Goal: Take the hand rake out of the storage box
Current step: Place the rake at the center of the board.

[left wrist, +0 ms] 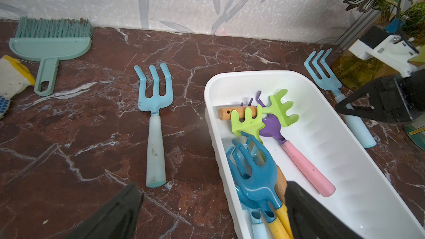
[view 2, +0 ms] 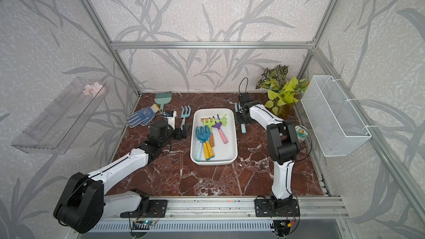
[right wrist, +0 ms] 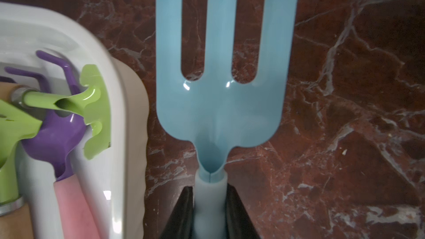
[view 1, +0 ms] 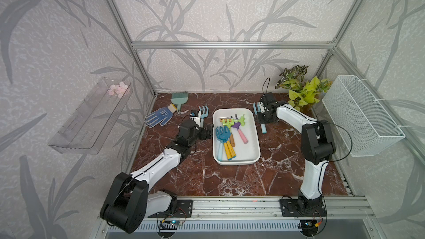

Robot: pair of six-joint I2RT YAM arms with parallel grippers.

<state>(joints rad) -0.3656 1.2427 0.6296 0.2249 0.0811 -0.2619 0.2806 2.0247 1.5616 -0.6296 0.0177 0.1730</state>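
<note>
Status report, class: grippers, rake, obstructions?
Left gripper open beside storage box. Right gripper shut on light blue rake, outside box. More rakes lie inside.

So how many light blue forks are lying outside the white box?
2. One fork lies on the table beside the box, on the left arm's side. The other fork is on the opposite side, its handle pinched by the right gripper. More could be hidden.

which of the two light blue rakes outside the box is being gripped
The light blue rake by the plant: the right gripper is shut on its handle. The other rake lies free near the glove.
</note>
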